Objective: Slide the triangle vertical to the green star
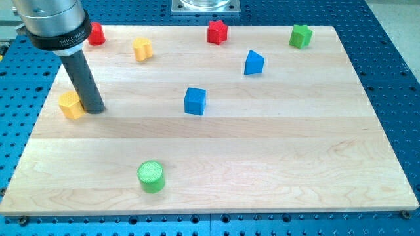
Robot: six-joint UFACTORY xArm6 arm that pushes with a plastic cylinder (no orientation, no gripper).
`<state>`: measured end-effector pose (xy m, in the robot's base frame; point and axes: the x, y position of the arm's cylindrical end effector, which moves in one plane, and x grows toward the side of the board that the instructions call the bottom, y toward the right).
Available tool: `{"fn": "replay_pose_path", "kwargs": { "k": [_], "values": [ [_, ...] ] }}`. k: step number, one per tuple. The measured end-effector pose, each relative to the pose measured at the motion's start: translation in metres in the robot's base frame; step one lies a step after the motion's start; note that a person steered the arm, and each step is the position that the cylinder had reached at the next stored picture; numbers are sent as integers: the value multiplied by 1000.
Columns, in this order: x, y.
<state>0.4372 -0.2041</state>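
Note:
The blue triangle block (254, 63) sits in the upper right part of the wooden board. The green star (300, 36) is near the board's top right corner, up and to the right of the triangle. My tip (95, 109) rests on the board at the left, touching the right side of a yellow block (71, 105). It is far to the left of the triangle and the star.
A blue cube (195, 101) is near the middle. A green cylinder (151, 176) is at the bottom left. A red block (217, 31) is at the top centre, a yellow block (142, 48) and a red block (96, 33) at the top left.

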Motion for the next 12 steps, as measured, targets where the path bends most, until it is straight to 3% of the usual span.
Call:
{"fn": "replay_pose_path", "kwargs": {
  "k": [1, 2, 3, 4, 5, 6, 7, 8, 10, 12],
  "values": [
    [1, 5],
    [-4, 82],
    [-71, 122],
    [-120, 229],
    [-121, 337],
    [-143, 352],
    [-126, 401],
    [-46, 407],
    [-117, 410],
    [-51, 379]
  ]
}}
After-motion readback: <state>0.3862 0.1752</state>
